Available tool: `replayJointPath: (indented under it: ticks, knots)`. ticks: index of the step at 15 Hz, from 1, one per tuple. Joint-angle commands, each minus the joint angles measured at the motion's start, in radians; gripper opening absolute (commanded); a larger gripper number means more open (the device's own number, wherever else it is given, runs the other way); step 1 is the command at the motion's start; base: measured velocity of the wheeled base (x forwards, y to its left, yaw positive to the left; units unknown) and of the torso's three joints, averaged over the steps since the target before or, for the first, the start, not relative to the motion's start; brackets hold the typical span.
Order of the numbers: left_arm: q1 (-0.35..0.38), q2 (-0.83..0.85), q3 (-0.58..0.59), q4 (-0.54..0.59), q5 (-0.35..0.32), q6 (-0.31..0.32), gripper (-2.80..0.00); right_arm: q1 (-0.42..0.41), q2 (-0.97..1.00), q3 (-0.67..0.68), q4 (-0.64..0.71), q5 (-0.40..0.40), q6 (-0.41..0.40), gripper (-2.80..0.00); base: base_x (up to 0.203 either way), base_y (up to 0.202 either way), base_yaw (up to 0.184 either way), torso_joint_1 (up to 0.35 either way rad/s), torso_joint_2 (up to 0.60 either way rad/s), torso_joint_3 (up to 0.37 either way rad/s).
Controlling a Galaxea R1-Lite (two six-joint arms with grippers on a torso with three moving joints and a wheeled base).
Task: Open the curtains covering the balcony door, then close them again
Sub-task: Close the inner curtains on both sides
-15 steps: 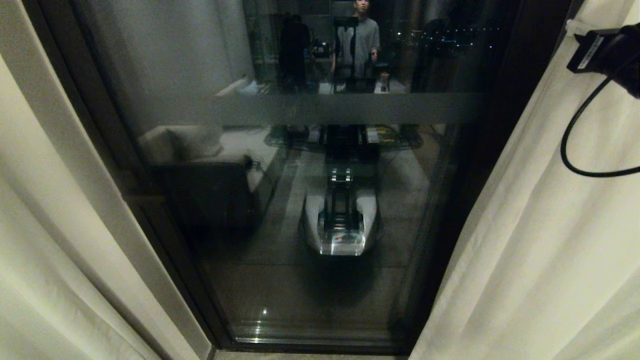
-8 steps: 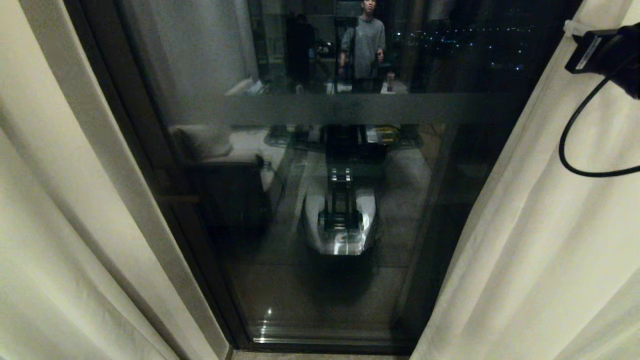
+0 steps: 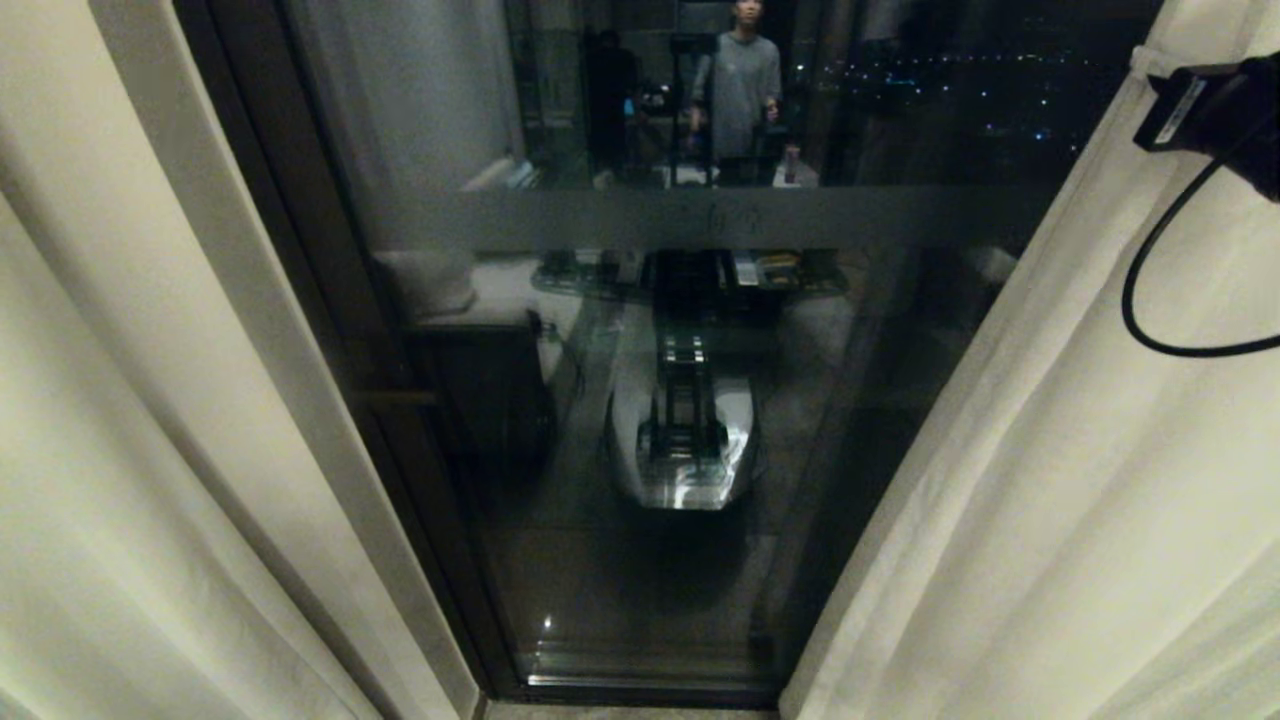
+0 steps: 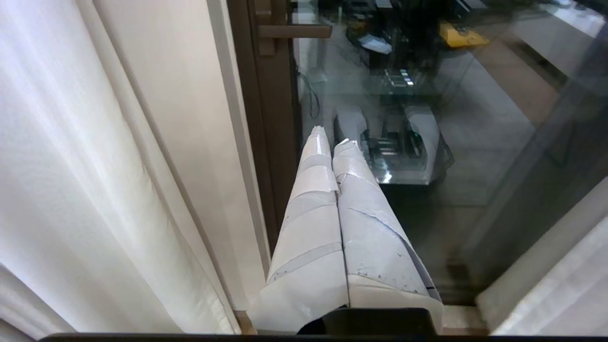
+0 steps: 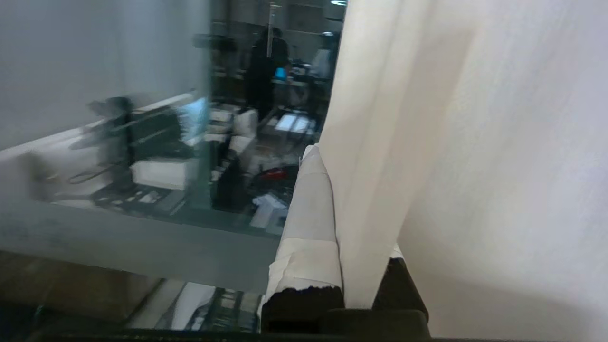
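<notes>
The balcony door (image 3: 640,590) is a dark glass pane in a thick dark frame (image 3: 330,300), showing between the two cream curtains. The left curtain panel (image 3: 120,450) hangs free. My right arm's wrist (image 3: 1230,105) is high at the right, at the inner edge of the right curtain panel (image 3: 1080,480). In the right wrist view my right gripper (image 5: 332,156) is shut on a fold of that curtain (image 5: 451,142); one taped finger (image 5: 308,213) shows and the fabric hides the other. My left gripper (image 4: 332,137) is shut and empty, pointing forward beside the door frame (image 4: 270,142).
The glass reflects my own base (image 3: 685,440), room furniture and a standing person (image 3: 740,80). A frosted band (image 3: 700,215) runs across the pane. The door's bottom track (image 3: 630,685) meets a pale floor strip. A black cable (image 3: 1140,300) loops from my right wrist.
The whole view has shifted: door frame and left curtain slid rightward in the picture. The held right curtain edge stays with my arm, so the strip of bare glass has narrowed.
</notes>
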Motion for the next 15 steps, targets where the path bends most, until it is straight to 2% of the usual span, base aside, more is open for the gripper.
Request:
replayJointPath:
  ticks: [1, 7, 15]
  knots:
    - [0.0, 0.0, 0.0, 0.0, 0.0, 0.0, -2.8, 0.002, -0.001, 0.0, -0.006, 0.001, -0.003, -2.8, 0.0, 0.0, 0.0, 0.0, 0.0, 0.0]
    - [0.0, 0.0, 0.0, 0.0, 0.0, 0.0, -2.8, 0.086, 0.005, 0.0, -0.006, -0.001, -0.03, -2.8, 0.0, 0.0, 0.0, 0.0, 0.0, 0.0]
    - [0.0, 0.0, 0.0, 0.0, 0.0, 0.0, -2.8, 0.203, 0.046, 0.008, -0.077, -0.007, -0.03, -2.8, 0.0, 0.0, 0.0, 0.0, 0.0, 0.0]
